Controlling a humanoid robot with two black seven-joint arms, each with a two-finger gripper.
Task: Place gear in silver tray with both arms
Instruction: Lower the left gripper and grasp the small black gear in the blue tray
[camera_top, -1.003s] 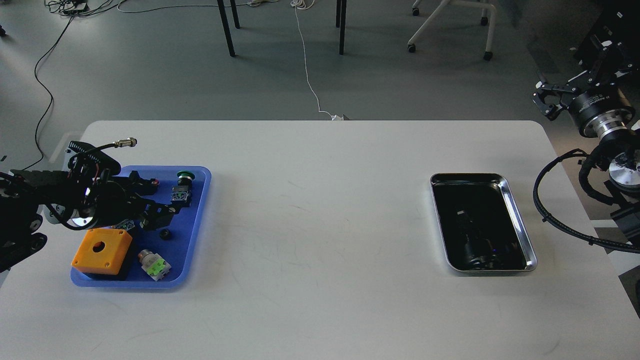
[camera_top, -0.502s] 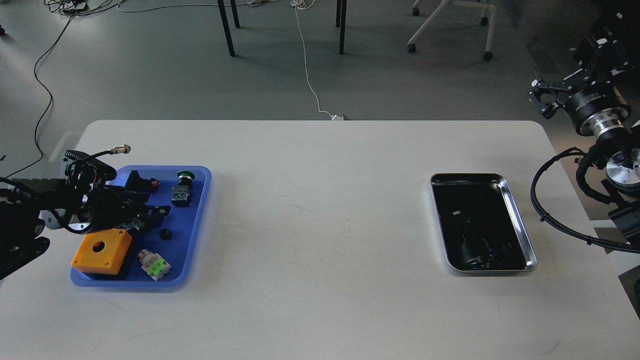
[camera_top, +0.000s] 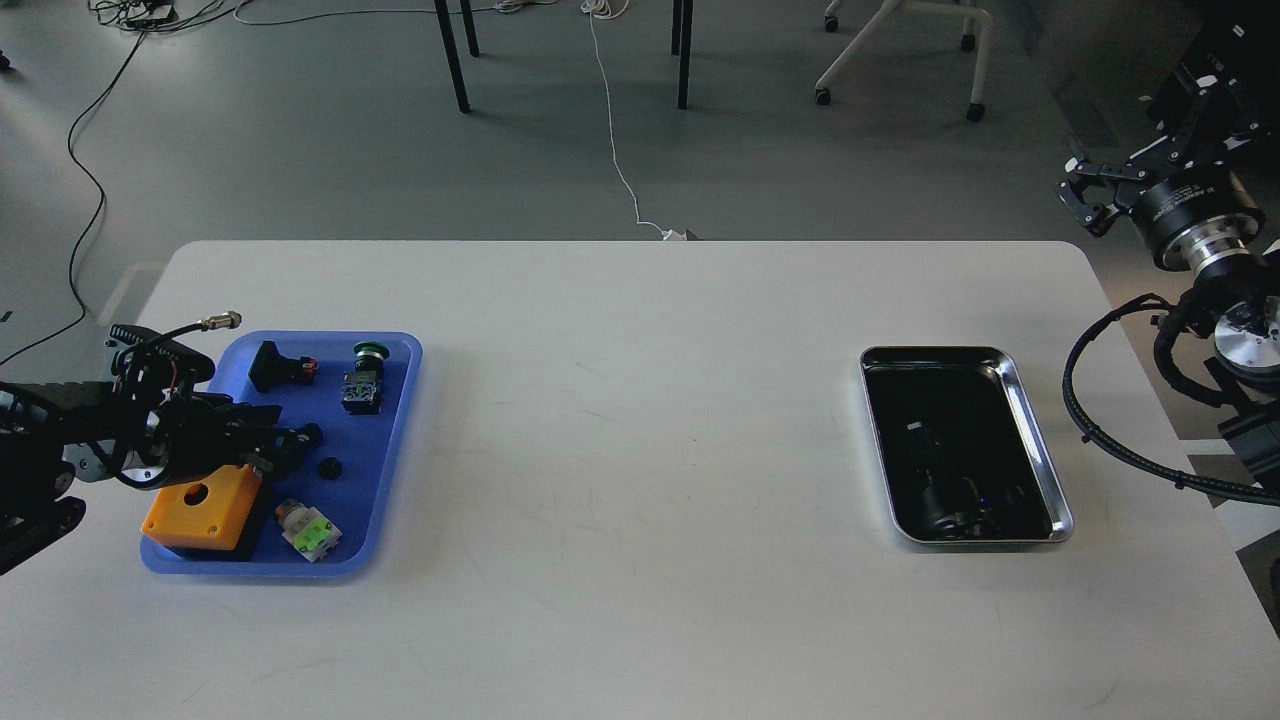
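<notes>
The gear (camera_top: 329, 467) looks like a small black round part lying in the blue tray (camera_top: 398, 440) at the left of the table. My left gripper (camera_top: 298, 447) reaches in low over that tray, just left of the gear and apart from it. Its two dark fingers stand a little apart with nothing between them. The silver tray (camera_top: 1036, 440) lies at the right of the table, and its dark bottom shows only reflections. My right gripper (camera_top: 1085, 195) hangs open and empty beyond the table's far right corner, well above and behind the silver tray.
The blue tray also holds an orange box (camera_top: 200, 505), a white and green part (camera_top: 310, 530), a green push button (camera_top: 370, 350), a black switch block (camera_top: 362, 392) and a black part with red (camera_top: 280, 365). Chair and table legs stand on the floor behind.
My left gripper has drawn back to the left and lower over the blue tray, uncovering the black parts. My right gripper has shifted slightly sideways. The gear has not moved.
</notes>
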